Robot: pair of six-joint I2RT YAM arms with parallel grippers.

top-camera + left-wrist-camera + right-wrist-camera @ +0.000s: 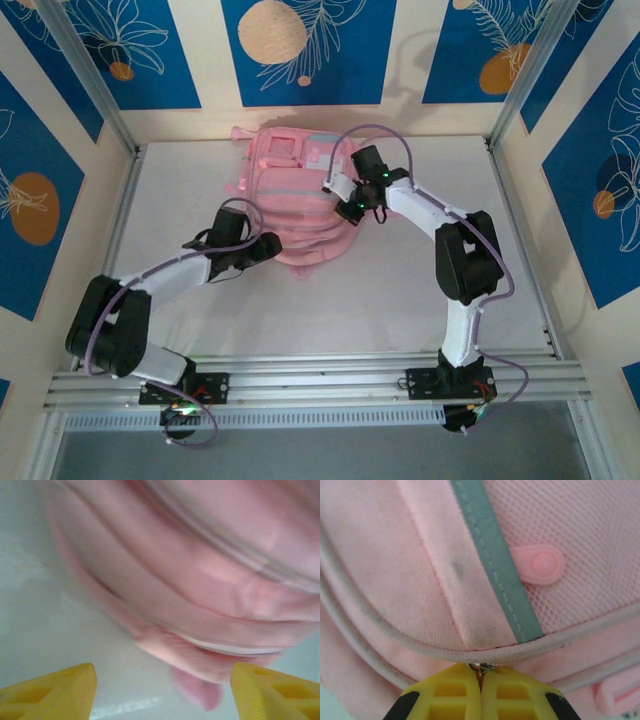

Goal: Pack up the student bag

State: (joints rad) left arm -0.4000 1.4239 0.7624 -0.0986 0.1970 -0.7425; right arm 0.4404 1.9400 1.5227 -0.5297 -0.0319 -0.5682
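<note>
The student bag point(290, 190) is a pink backpack with grey stripes, lying flat at the back middle of the white table. My right gripper point(481, 686) is shut on a small metal zipper pull point(481, 667) at a piped seam, beside a grey stripe point(495, 560) and a pink snap tab point(540, 564). From above, the right gripper point(338, 192) sits over the bag's right side. My left gripper point(162, 695) is open, its yellow fingertips point(60, 690) wide apart with nothing held, just short of the bag's near edge point(200, 605). A small pink fabric tab point(200, 689) hangs between them. From above, the left gripper point(276, 246) is at the bag's near left corner.
The table point(400, 300) is bare white around the bag. Aluminium rails point(320, 380) run along the front edge and up both sides. Blue and cream panel walls point(300, 50) close in the back and sides.
</note>
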